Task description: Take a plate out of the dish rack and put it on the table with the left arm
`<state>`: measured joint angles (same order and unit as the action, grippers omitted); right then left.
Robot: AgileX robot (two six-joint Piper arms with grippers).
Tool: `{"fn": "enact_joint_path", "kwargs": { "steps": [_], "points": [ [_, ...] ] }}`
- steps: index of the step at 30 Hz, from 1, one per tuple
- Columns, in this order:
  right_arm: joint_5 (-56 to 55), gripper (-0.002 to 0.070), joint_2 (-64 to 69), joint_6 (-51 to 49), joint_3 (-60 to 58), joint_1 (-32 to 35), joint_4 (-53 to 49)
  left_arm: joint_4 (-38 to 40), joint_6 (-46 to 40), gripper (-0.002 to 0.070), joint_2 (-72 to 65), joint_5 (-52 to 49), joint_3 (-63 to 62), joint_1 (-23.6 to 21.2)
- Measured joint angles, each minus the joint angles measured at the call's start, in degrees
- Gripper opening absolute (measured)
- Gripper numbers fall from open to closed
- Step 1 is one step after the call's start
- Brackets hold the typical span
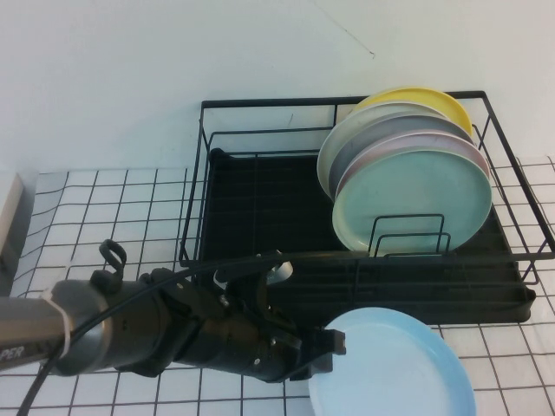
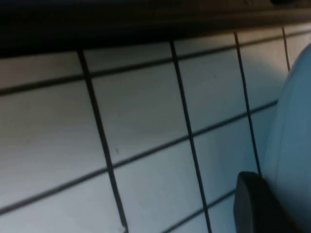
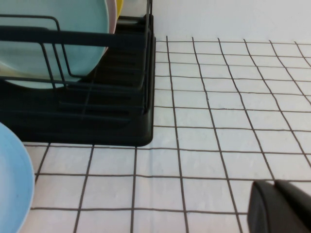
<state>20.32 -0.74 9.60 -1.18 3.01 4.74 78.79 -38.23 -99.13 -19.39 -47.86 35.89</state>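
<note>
The light sky-blue plate (image 1: 395,368) lies low on the gridded table (image 1: 113,217) in front of the black dish rack (image 1: 201,173). My left gripper (image 1: 334,347) reaches in from the left and is shut on the plate's left rim. In the left wrist view one dark finger (image 2: 252,204) rests against the plate (image 2: 291,126); the other finger is hidden. My right gripper (image 3: 274,183) is shut and empty well above the cloth, right of the rack (image 3: 121,121). The plate's edge shows there too (image 3: 12,184).
Several plates stand upright in the rack's right half: a mint-green one (image 1: 412,204) in front, grey ones behind, a yellow one (image 1: 429,100) at the back. The rack's left half is bare. A pale box (image 1: 9,217) sits at the far left edge.
</note>
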Motion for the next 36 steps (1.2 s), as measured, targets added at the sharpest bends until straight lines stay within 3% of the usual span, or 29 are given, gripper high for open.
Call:
{"fn": "enact_joint_path", "kwargs": {
  "steps": [11,13,19,24,26,28,34,36],
  "points": [
    [0.0,-0.0003,0.0,0.0,0.0,0.0,0.0,9.38,-9.33,0.0076,-0.42,2.79,0.0,0.1],
    [0.0,-0.0003,0.0,0.0,0.0,0.0,0.0,9.5,-10.16,0.0124,-0.42,2.93,0.0,0.1],
    [0.0,-0.0003,0.0,0.0,0.0,0.0,0.0,9.82,-11.98,0.0412,-0.48,3.07,0.0,0.1],
    [0.0,-0.0003,0.0,0.0,0.0,0.0,0.0,10.18,-14.96,0.0477,-0.48,3.91,0.0,0.2],
    [0.0,-0.0003,0.0,0.0,0.0,0.0,0.0,10.18,-15.44,0.0469,-0.48,4.19,0.0,0.22],
    [0.0,-0.0003,0.0,0.0,0.0,0.0,0.0,9.89,-15.7,0.0414,-0.48,4.41,0.0,0.22],
    [0.0,-0.0003,0.0,0.0,0.0,0.0,0.0,6.81,-16.88,0.0083,2.91,5.61,0.0,0.22],
    [0.0,-0.0003,0.0,0.0,0.0,0.0,0.0,6.04,-17.01,0.0038,4.96,5.92,0.0,0.22]
  ]
}}
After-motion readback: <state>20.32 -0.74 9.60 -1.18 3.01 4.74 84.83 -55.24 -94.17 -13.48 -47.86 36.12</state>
